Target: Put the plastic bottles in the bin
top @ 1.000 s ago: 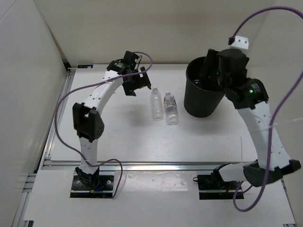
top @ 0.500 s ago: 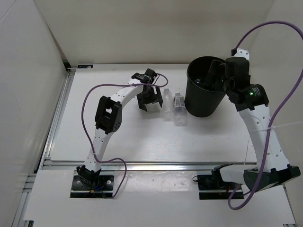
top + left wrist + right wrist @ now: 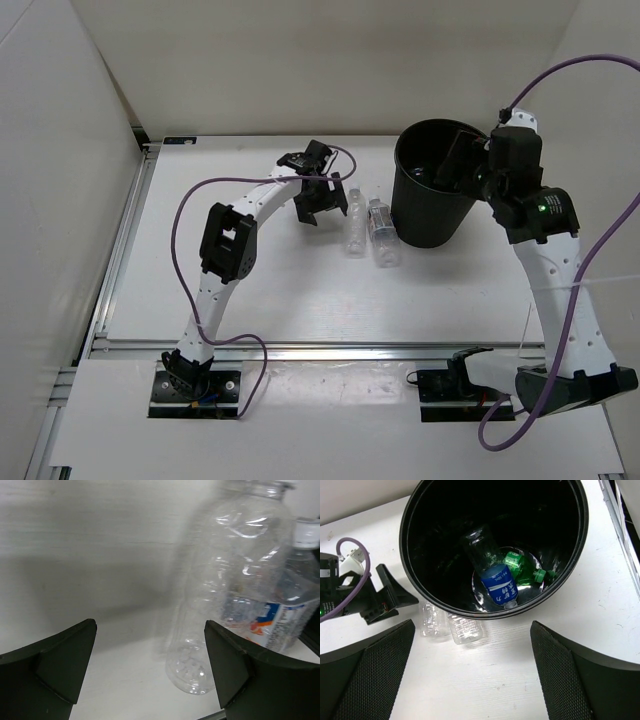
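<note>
Bottles are lying in two places. A clear bottle (image 3: 354,232) and a white-labelled bottle (image 3: 382,238) are resting side by side on the table (image 3: 250,290), just left of the bin (image 3: 432,215) (the labelled one nearer it). The left gripper (image 3: 322,208) is hanging just left of the clear bottle, fingers spread wide, gripping nothing. The right gripper (image 3: 463,165) is hovering over the bin's mouth, likewise apart and empty. A blue-labelled bottle (image 3: 498,586) and a green bottle (image 3: 522,569) are lying at the bin's bottom.
</note>
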